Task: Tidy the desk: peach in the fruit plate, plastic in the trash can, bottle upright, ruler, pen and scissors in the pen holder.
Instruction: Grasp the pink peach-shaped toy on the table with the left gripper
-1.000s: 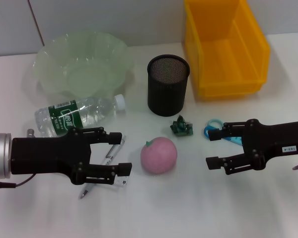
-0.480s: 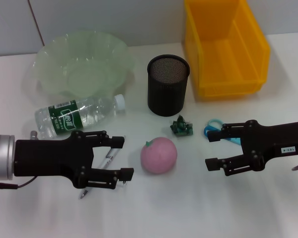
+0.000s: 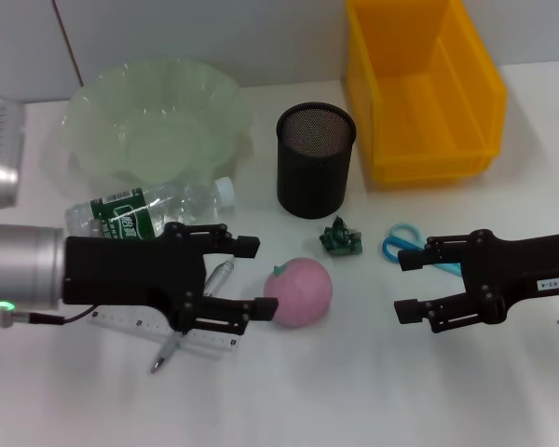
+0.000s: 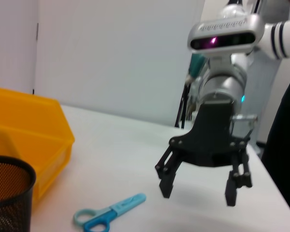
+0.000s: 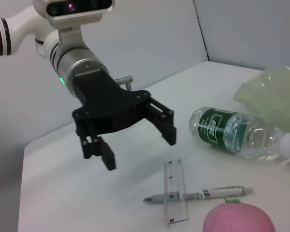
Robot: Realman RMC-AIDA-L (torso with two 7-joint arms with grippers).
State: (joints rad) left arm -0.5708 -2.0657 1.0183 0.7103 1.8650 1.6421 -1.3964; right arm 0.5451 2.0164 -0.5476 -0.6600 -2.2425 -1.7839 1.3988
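While both hands gape, pen holder (image 3: pixel 316 158) and trash can (image 3: pixel 419 88) hold nothing.

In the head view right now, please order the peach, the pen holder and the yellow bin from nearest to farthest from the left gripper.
From the left gripper:
1. Peach, just beside its fingertips.
2. Pen holder, farther back, centre.
3. Yellow bin, far back on the right.

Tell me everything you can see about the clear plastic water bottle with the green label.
The clear plastic water bottle lies on its side on the white table, not upright. It has a white screw cap, still on, pointing toward the black mesh pen holder, and a dark green label with white print around its middle. It looks empty or nearly so. It sits just in front of the pale green fruit plate; the open left gripper hangs nearer the camera, apart from it.
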